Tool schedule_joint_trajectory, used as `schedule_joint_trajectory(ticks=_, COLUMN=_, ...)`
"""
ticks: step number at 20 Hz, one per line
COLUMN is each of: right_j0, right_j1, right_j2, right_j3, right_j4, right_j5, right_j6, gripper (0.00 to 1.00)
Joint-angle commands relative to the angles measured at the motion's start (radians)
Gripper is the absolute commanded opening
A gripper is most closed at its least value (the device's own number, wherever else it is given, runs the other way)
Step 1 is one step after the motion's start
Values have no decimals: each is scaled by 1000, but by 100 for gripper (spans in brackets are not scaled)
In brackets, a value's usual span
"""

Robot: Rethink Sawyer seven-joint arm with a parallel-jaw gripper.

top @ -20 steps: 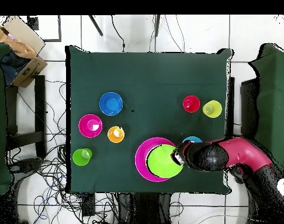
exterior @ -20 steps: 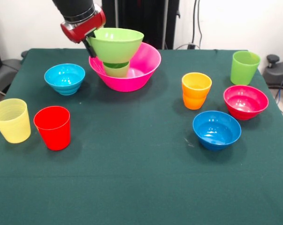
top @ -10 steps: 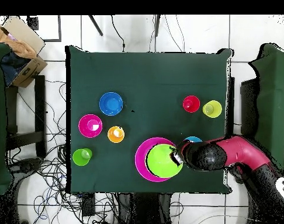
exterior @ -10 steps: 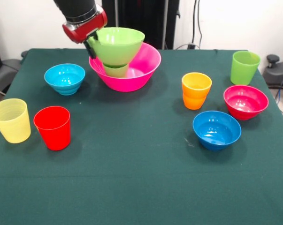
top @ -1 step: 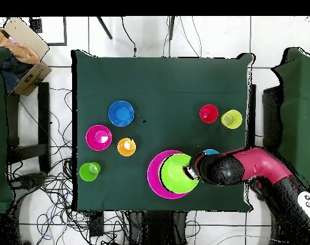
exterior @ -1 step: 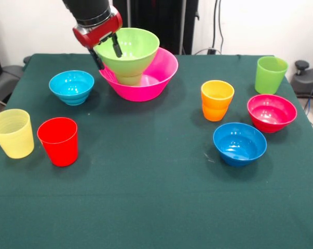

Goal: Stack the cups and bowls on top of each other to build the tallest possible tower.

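- You see the gripper point(exterior @ -1 step: 108, 52) straddling the lime green bowl's point(exterior @ -1 step: 129, 47) rim, fingers spread, one inside and one outside, not clamped
- That bowl sits on a small cup inside the large pink bowl point(exterior @ -1 step: 159, 75) near the table's point(exterior @ -1 step: 156, 197) far edge
- Your red cup point(exterior @ -1 step: 58, 141) and pale yellow cup point(exterior @ -1 step: 12, 133) stand apart at one side edge

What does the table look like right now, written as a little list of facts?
tower: lime green bowl sitting on a small cup in large pink bowl
hand: open, fingers astride the lime green bowl's rim
loose cups: pale yellow cup, red cup, orange cup, tall lime cup
loose bowls: light blue bowl, darker blue bowl, magenta bowl
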Motion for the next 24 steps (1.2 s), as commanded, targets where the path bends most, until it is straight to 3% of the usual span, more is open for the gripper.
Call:
schedule_joint_trajectory(ticks=1, right_j0=49, right_j1=19, right_j2=-38, right_j3=-56, right_j4=-66, right_j5=-50, right_j6=-162, gripper=100)
schedule_joint_trajectory(ticks=5, right_j0=46, right_j1=-23, right_j2=-15, right_j3=-45, right_j4=-33, right_j5=-21, right_j6=-161, gripper=100)
schedule_joint_trajectory(ticks=11, right_j0=57, right_j1=-273, right_j2=132, right_j3=-49, right_j4=256, right_j5=211, right_j6=-139, gripper=100)
schedule_joint_trajectory(ticks=15, right_j0=87, right_j1=-375, right_j2=161, right_j3=-101, right_j4=377, right_j5=338, right_j6=-134, gripper=100)
schedule_joint_trajectory(ticks=19, right_j0=137, right_j1=-424, right_j2=142, right_j3=-151, right_j4=404, right_j5=409, right_j6=-114, gripper=100)
schedule_joint_trajectory(ticks=24, right_j0=179, right_j1=-382, right_j2=78, right_j3=-212, right_j4=362, right_j5=426, right_j6=-113, gripper=100)
